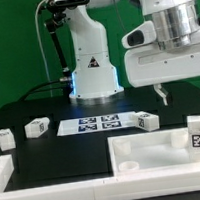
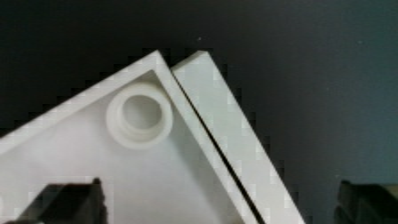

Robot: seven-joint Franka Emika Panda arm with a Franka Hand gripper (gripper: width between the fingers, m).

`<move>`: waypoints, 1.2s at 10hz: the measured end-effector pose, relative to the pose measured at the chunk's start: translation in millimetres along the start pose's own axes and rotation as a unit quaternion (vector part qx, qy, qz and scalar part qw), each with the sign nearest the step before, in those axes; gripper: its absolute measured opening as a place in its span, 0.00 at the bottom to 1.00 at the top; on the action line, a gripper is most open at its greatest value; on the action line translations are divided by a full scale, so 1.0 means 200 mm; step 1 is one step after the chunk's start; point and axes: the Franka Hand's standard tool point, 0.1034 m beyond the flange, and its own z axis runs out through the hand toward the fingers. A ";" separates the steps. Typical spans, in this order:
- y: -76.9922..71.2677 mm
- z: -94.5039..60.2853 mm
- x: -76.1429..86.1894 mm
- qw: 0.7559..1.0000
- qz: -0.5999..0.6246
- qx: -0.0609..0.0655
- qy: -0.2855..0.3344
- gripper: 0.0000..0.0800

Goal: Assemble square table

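Note:
The square table's flat white panel point(image 1: 154, 147) lies at the front, toward the exterior view's right. In the wrist view its corner point(image 2: 107, 170) shows a round screw hole point(image 2: 139, 112). My gripper point(image 1: 163, 93) hangs above the panel's far edge. It is open and empty, with dark fingertips point(image 2: 63, 205) spread wide over the panel corner point(image 2: 217, 205). Tagged white legs lie on the black table: two at the left point(image 1: 37, 125) point(image 1: 5, 138) and one right of the marker board point(image 1: 146, 122). Another tagged leg point(image 1: 199, 133) stands at the panel's right edge.
The marker board point(image 1: 96, 123) lies in front of the robot base point(image 1: 92, 74). A plain white bar point(image 2: 222, 130) runs along the panel's edge with a thin dark gap between. Another plain bar point(image 1: 4, 175) sits at the front left.

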 end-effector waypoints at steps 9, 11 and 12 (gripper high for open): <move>0.26 0.17 -0.25 0.920 -0.387 -0.066 -0.007 0.81; 0.27 0.18 -0.25 0.892 -0.446 -0.067 -0.014 0.81; 0.27 0.18 -0.25 0.880 -0.470 -0.068 -0.016 0.81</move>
